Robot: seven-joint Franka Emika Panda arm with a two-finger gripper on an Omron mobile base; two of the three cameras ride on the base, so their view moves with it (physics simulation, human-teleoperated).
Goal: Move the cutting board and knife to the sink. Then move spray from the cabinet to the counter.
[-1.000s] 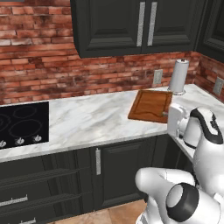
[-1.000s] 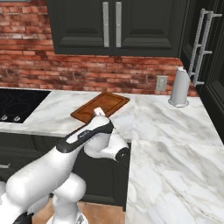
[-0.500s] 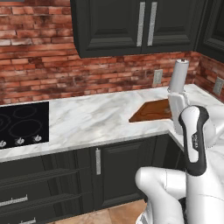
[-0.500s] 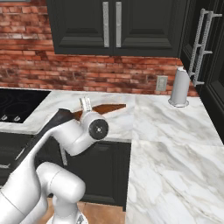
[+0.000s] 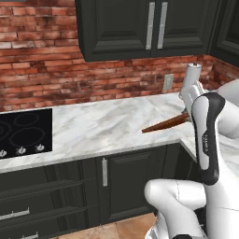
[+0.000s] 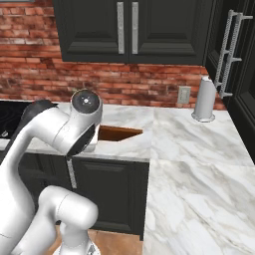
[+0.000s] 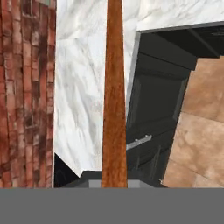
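Observation:
The cutting board (image 5: 164, 124) is a thin reddish-brown wooden board, lifted off the counter (image 5: 100, 127) and tilted so it shows nearly edge-on. My gripper (image 7: 114, 183) is shut on its near edge, and in the hand view the board (image 7: 114, 92) runs straight up from between the fingers. From the right base view the board (image 6: 118, 133) pokes out behind my forearm, above the marble counter (image 6: 199, 164). The knife, the sink and the spray are out of view.
A black cooktop (image 5: 22, 134) lies at the counter's left. A tall pale cylinder (image 5: 191, 79) (image 6: 204, 99) stands near the brick wall by the corner. A panelled double-door wall cabinet (image 5: 154, 28) hangs overhead. Dark drawers and a tiled floor lie below.
The board lay flat on the counter a second ago. My arm has since risen and turned, lifting the board clear and tipping it onto its edge.

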